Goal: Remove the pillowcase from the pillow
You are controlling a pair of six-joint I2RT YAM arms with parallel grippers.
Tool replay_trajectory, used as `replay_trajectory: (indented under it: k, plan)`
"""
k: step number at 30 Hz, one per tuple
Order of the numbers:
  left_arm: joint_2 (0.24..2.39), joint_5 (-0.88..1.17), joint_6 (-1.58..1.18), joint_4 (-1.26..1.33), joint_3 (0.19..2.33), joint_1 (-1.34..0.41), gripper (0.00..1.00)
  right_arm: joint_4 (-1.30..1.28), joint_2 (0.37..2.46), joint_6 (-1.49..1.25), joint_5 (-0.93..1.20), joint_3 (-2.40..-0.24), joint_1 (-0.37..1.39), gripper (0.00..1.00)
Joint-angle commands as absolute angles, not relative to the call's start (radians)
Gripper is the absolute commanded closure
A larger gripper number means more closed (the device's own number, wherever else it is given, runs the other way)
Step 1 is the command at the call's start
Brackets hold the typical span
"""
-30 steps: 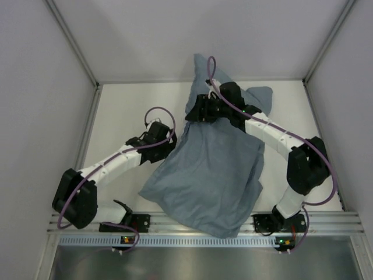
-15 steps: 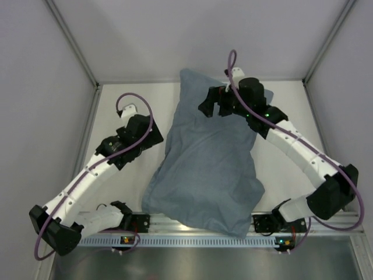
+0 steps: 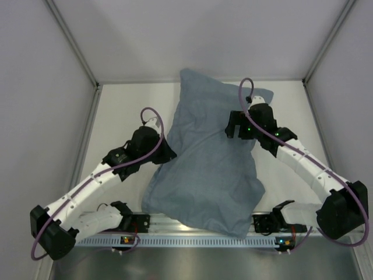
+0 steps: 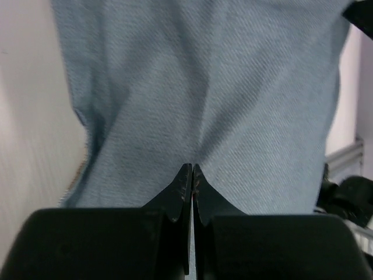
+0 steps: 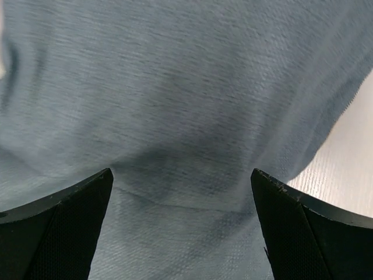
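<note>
Broadly, the white table (image 3: 116,111) carries one big thing: the pillowcase (image 3: 204,175), plain blue-grey side up, lying from the far middle of the table down to the rail at the near edge. It looks plump and full, so the pillow is judged to be wholly inside it (no white fabric shows in any view). Both arms reach in from the sides. The left gripper (image 4: 191,170) sits at the cloth's left edge about halfway down with its jaws pressed together; whether they have a fold pinched between them cannot be told. The right gripper (image 5: 180,175) hovers over the upper right part of the pillowcase with its jaws spread wide and nothing between them. The cloth should be light, limp and easy to bunch, while the filling is soft and bulky and will likely drag against the inside. A good hold is probably a pinch of loose fabric at a corner of the closed end, lifted so the pillow slides towards the mouth; which end is the open one cannot be made out.
</note>
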State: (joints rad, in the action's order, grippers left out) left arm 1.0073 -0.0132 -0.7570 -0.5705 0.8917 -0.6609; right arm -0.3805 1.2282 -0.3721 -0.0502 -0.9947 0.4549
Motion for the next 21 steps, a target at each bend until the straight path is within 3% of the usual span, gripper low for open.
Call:
replay_trajectory:
  k: [1,8,12,17,21]
  plan:
    - [0.951,0.175,-0.823,-0.414,0.835,-0.683,1.00,-0.380,1.223,-0.390,-0.084,-0.973,0.423,0.04]
    - [0.953,0.198,-0.925,-0.269,0.666,-0.857,1.00,-0.334,1.256,-0.397,-0.006,-0.913,0.417,0.05]
    - [1.043,0.195,-0.986,-0.161,0.562,-0.907,1.00,-0.209,1.246,-0.449,0.113,-0.763,0.423,0.08]
    - [1.155,0.072,-1.002,-0.123,0.543,-0.878,1.00,-0.075,1.267,-0.505,0.161,-0.598,0.445,0.10]
    - [1.331,0.145,-0.930,-0.147,0.652,-0.737,1.00,-0.035,1.301,-0.531,0.138,-0.507,0.532,0.11]
